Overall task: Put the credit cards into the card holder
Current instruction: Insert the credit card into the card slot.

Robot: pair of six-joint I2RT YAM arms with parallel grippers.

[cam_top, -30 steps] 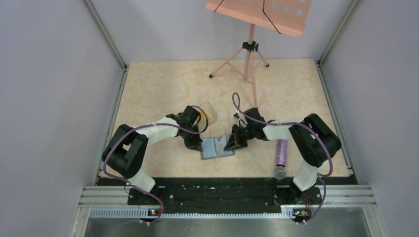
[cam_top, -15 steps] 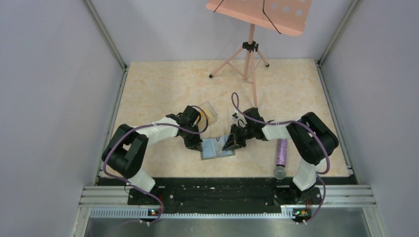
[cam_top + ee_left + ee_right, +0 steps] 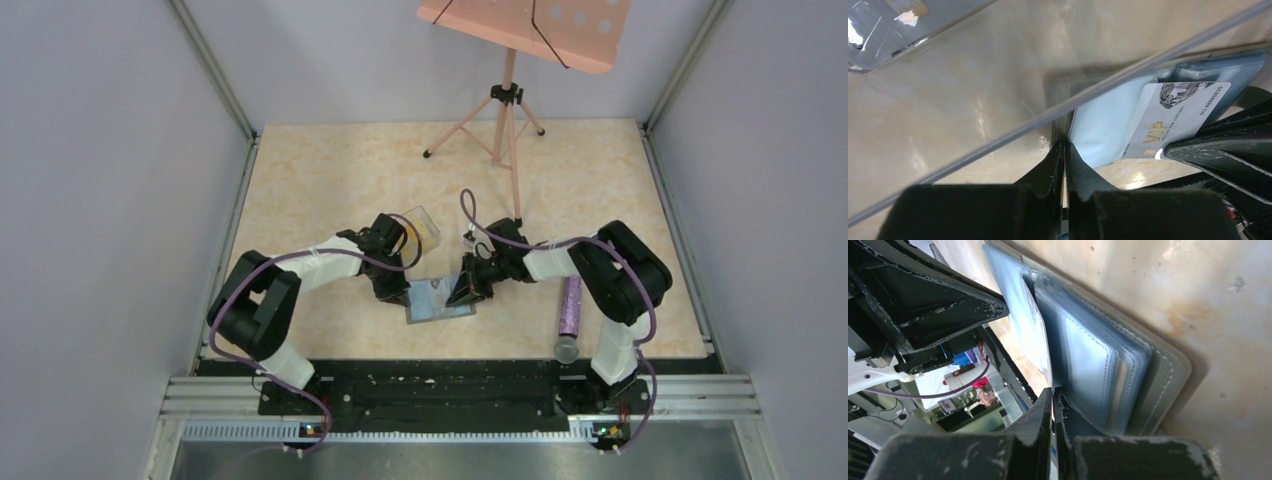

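Note:
The dark-grey card holder (image 3: 440, 301) lies open on the table between my grippers, its pale clear pockets (image 3: 1098, 357) showing. My left gripper (image 3: 398, 292) is shut on the holder's left edge (image 3: 1064, 147). My right gripper (image 3: 462, 293) is shut on a whitish card printed "VIP" (image 3: 1178, 115) and holds it slanted over the holder's pale blue pocket (image 3: 1103, 127), one corner at the pocket. In the right wrist view the card runs edge-on between the shut jaws (image 3: 1053, 392). More orange and yellow cards (image 3: 429, 237) sit in the clear box.
The clear plastic box (image 3: 421, 229) stands just behind the left gripper, and the arm's cable crosses the left wrist view (image 3: 948, 75). A purple tube (image 3: 570, 310) lies inside the bend of the right arm. A music stand's tripod (image 3: 505, 125) stands at the back.
My right gripper has moved a little to the left with the card, farther over the open holder. The left gripper has stayed on the holder's edge.

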